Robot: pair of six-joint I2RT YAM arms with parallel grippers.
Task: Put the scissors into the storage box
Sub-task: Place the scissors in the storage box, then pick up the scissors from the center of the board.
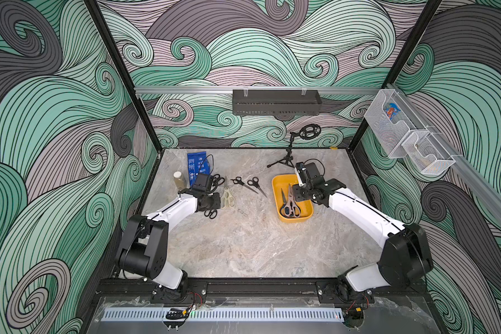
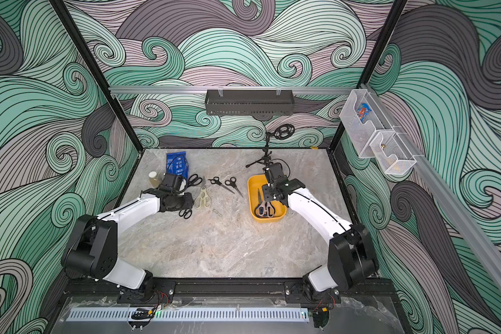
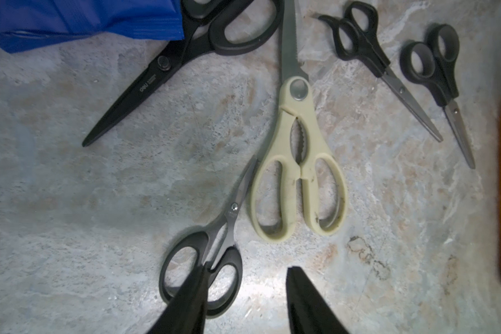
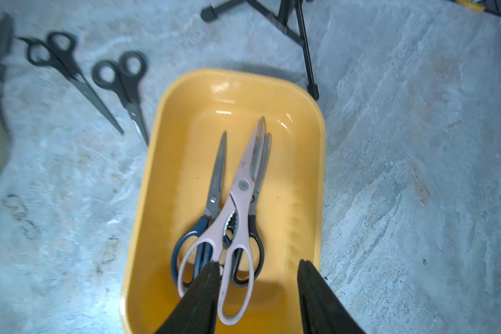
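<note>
Black and half spread, gripping nothing: left end effector (image 3: 247, 267), one finger over the handle loops of small black scissors (image 3: 232, 208) toward the bench's (image 3: 128, 188) left edge, probably lining up a pinch. Likewise parted, empty: right end effector (image 4: 258, 261) above the yellow storage box (image 4: 168, 162), pink scissors (image 4: 243, 185) flat inside atop two pairs.

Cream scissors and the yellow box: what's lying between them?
Two small black-handled scissors lie side by side on the table, between the cream scissors and the storage box. Both top views show them.
</note>
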